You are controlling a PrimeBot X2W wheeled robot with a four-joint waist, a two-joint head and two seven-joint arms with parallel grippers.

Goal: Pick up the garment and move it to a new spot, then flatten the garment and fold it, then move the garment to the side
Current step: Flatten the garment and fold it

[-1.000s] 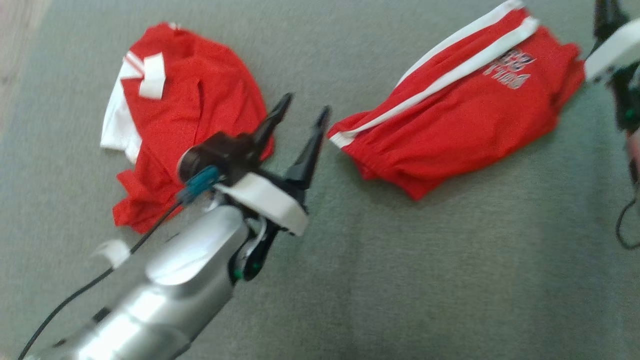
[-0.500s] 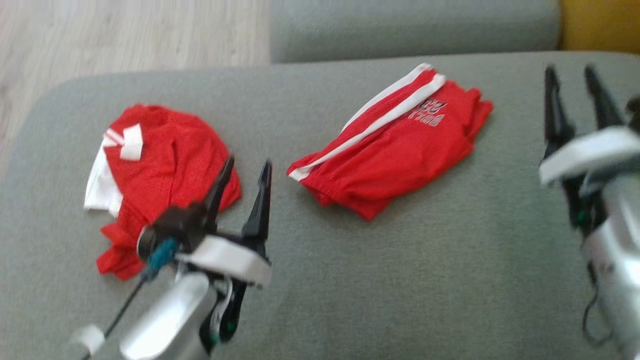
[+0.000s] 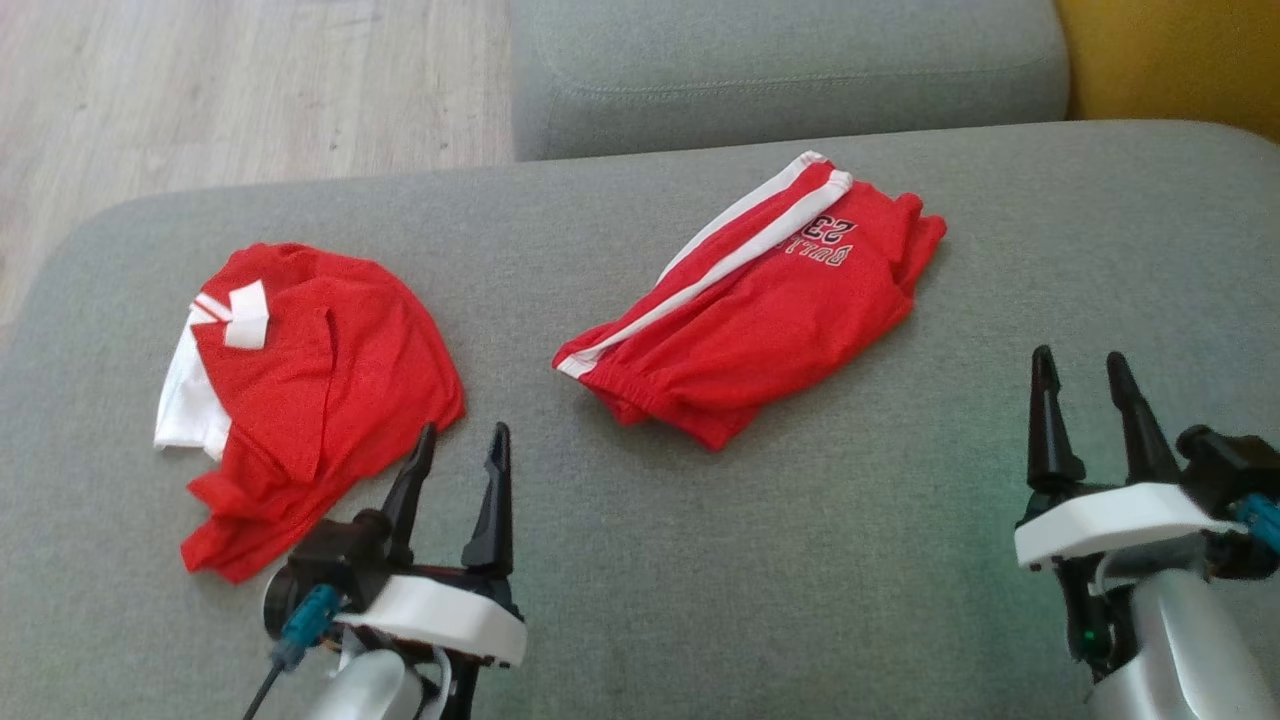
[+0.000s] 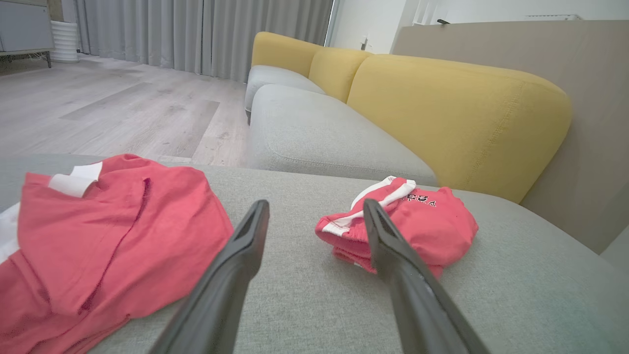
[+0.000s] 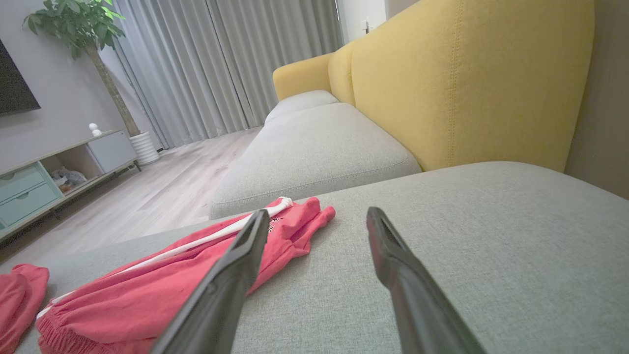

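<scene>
My left claw (image 3: 463, 432) hangs spread near the red shirt (image 3: 310, 390); my right claw (image 3: 1078, 356), spread too, sits apart from the folded shorts (image 3: 750, 310).

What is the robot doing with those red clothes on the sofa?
It is tidying clothes. Right now it holds nothing: its left claw and right claw are both open above the grey sofa cushion. The red shorts with white stripes lie folded in the middle. A red shirt lies rumpled beside the left claw, not yet flattened.
</scene>
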